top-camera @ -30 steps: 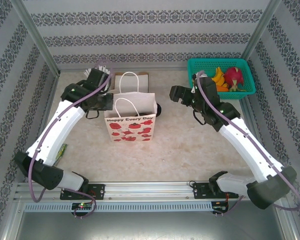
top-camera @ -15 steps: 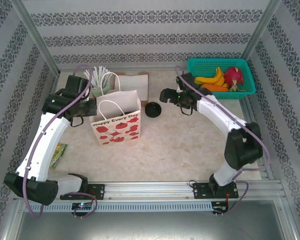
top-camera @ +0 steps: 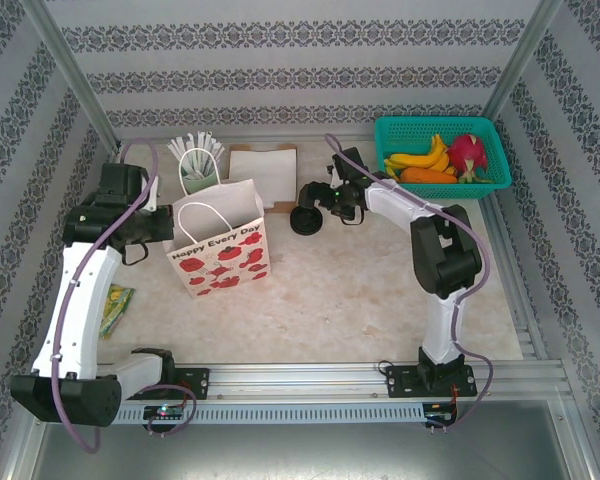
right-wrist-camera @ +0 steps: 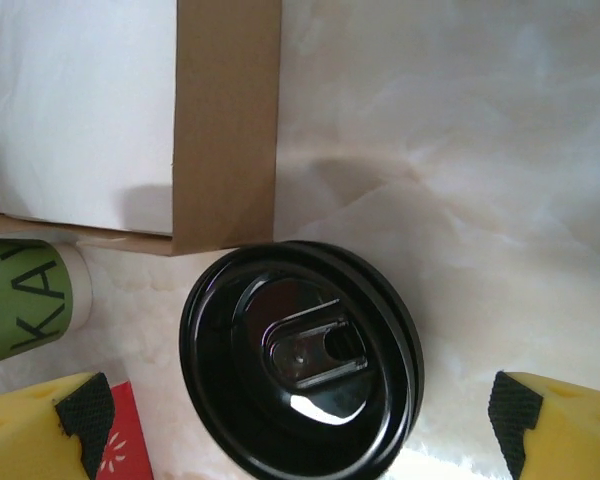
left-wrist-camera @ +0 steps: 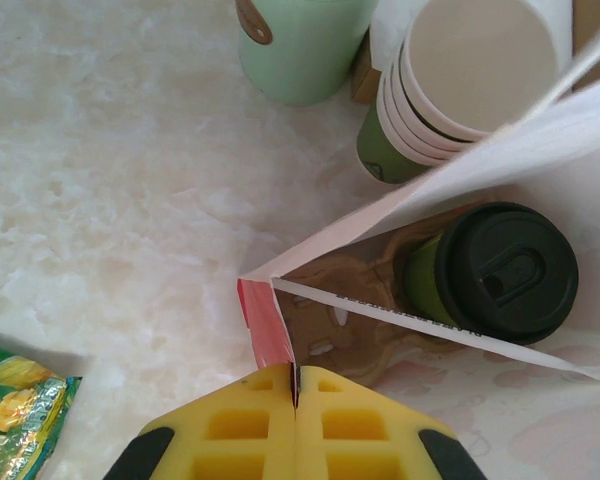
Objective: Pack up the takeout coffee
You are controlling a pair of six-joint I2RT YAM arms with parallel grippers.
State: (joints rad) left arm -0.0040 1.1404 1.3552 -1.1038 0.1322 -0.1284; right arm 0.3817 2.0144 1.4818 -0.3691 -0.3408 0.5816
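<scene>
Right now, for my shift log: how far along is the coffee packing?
Done: the lidded cup stands inside the paper bag. In hand: the left fingers are shut on the bag's rim; the right fingers hang open over loose black lids. Left: probably picking up a black lid and releasing the bag.

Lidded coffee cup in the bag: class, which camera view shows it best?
Left wrist: it looks into the paper bag at the lidded coffee cup, black lid and olive side plain. From top external the bag's walls hide it; right wrist faces loose black lids.
</scene>
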